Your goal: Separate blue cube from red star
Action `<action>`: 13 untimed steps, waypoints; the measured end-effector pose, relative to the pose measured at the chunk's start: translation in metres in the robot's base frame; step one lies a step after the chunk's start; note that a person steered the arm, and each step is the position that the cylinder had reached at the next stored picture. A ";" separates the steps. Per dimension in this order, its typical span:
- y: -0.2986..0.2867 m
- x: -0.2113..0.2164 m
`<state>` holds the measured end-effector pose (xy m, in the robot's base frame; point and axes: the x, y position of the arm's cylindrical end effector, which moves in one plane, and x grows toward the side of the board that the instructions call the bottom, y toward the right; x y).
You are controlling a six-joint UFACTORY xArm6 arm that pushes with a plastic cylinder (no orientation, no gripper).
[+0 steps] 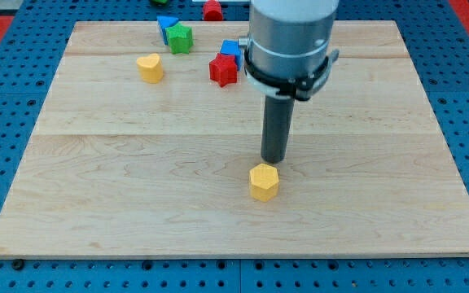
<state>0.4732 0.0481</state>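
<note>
The blue cube (231,50) sits near the view's top centre, touching the red star (224,70), which lies just below and left of it. The arm's body partly hides the cube's right side. My tip (273,159) rests on the board in the middle, well below both blocks and just above a yellow hexagonal block (264,181).
A yellow heart-shaped block (149,67) lies at upper left. A green star (180,38) touches a blue block (167,25) at the top. A red block (212,10) and a green block (160,2) sit beyond the board's top edge. The wooden board (96,163) lies on a blue pegboard.
</note>
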 end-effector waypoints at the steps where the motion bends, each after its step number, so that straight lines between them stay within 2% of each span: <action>1: 0.003 -0.064; 2: 0.004 -0.139; 3: -0.029 -0.169; 5: -0.065 -0.178; 6: -0.027 -0.196; 7: -0.023 -0.218; 9: -0.143 -0.152; 10: -0.148 -0.145; 11: -0.162 -0.120; 12: -0.213 -0.082; 13: -0.267 -0.133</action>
<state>0.3405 -0.2190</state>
